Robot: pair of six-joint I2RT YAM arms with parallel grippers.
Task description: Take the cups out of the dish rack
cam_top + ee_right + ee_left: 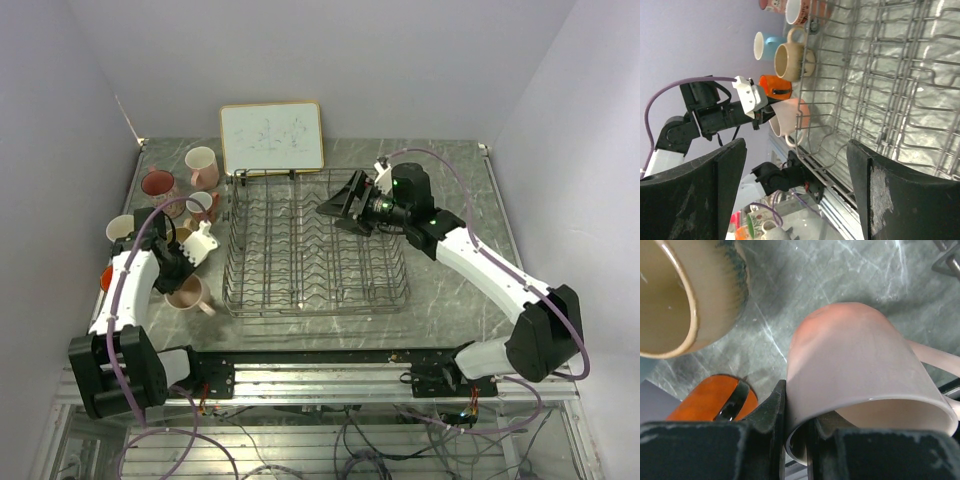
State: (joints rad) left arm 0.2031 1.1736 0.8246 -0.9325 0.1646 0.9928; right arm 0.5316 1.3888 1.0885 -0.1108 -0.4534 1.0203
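We find the left gripper (pixel 794 415) clenched on the rim of the pink mug (pixel 855 365), which is just outside the dish rack's (pixel 310 308) near-left corner. The right gripper (pixel 338 212) hangs above the dish rack's far-right part, jaws released wide.

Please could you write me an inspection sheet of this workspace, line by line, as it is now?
Surface: grey marbled table; no spills seen.
Job's things: dish rack holds no cups; pink mug, orange mug, tan mug and light blue mug are left of it, with more mugs behind.
Clutter: whiteboard behind the rack.
Grippers: left gripper shut on the pink mug's rim; right gripper open above the rack.
Cables: purple cables loop along both arms.
Surroundings: pale walls on three sides.
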